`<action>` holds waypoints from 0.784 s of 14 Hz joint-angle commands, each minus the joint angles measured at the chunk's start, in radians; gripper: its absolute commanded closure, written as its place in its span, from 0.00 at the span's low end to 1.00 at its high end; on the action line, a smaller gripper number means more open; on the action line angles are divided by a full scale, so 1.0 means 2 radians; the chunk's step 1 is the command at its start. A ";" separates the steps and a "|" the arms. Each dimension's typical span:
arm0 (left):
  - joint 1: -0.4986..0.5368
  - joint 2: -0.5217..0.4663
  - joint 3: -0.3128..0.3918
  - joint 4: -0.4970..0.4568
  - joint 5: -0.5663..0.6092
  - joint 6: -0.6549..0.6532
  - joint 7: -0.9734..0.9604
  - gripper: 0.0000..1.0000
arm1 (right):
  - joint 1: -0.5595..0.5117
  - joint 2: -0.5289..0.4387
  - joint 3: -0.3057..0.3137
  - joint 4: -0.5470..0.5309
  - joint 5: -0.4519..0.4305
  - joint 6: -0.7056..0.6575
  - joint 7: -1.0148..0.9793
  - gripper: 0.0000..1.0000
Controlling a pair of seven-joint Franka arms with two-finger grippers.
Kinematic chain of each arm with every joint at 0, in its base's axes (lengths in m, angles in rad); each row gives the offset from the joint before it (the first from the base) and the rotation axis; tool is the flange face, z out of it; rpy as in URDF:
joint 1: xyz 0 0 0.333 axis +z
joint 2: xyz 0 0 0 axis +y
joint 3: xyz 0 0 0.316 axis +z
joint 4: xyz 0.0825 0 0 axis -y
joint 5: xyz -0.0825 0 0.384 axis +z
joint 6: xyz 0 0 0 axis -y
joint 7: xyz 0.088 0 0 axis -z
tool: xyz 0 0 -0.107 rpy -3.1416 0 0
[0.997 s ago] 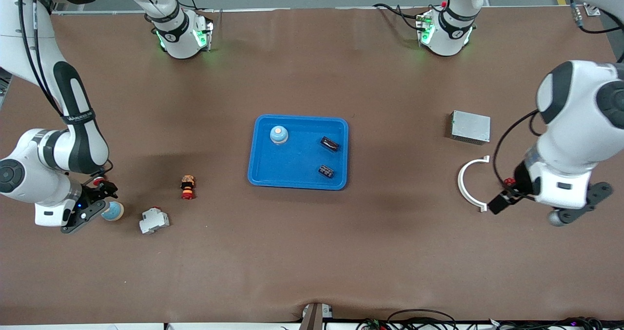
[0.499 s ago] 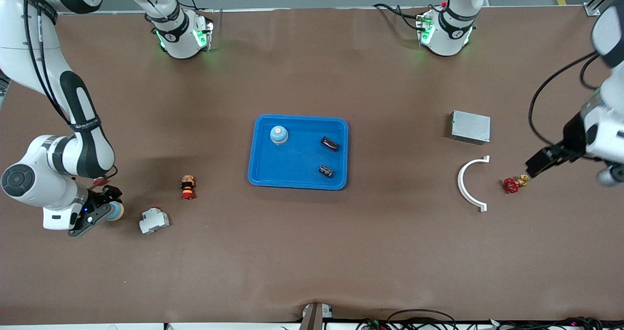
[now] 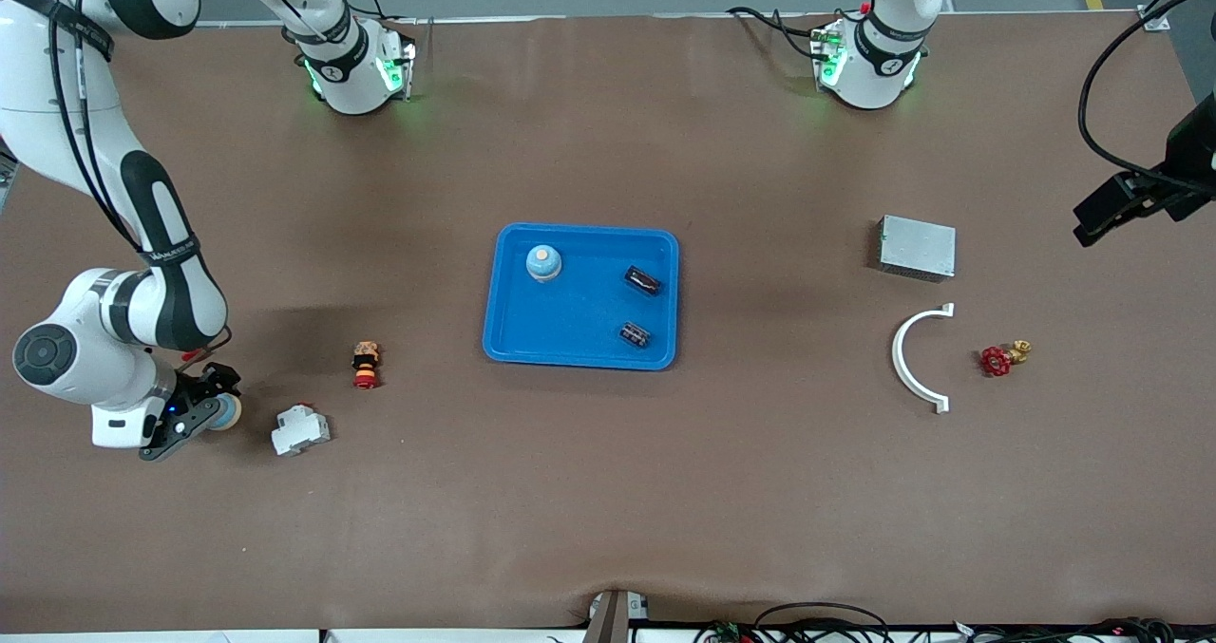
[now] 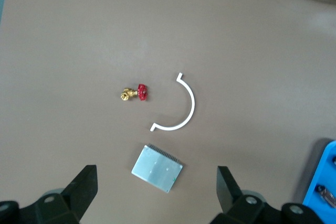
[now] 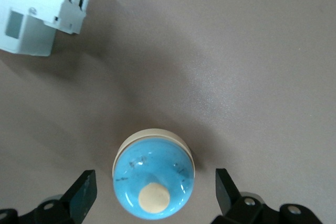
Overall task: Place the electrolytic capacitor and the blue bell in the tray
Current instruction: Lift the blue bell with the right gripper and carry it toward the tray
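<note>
Right gripper (image 5: 152, 195): jaws wide, straddling a blue bell (image 5: 154, 181) near the right arm's table end, not gripping.
Left gripper (image 4: 156, 190): wide open, empty, over the table's other end.
Tray (image 3: 570, 341): one bell (image 3: 543, 262), two capacitors (image 3: 643, 280).

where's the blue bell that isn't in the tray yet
The blue bell stands on the table at the right arm's end, between the open fingers of the right gripper, beside the white breaker.

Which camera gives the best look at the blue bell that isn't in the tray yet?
The right wrist view: the blue bell fills the picture between the right gripper's open fingers. The front view shows it small and half covered by that gripper. The left wrist view misses it.
</note>
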 commanded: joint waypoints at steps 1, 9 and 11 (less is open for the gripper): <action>-0.006 -0.016 0.009 -0.014 -0.010 -0.013 0.047 0.00 | -0.011 0.012 0.011 0.009 -0.005 0.010 -0.007 0.00; -0.016 -0.021 0.032 -0.010 -0.014 -0.040 0.068 0.00 | -0.011 0.018 0.011 0.010 -0.003 0.011 -0.006 0.62; -0.016 -0.021 0.032 -0.008 -0.014 -0.040 0.066 0.00 | -0.010 0.018 0.011 0.010 -0.003 0.011 -0.005 0.84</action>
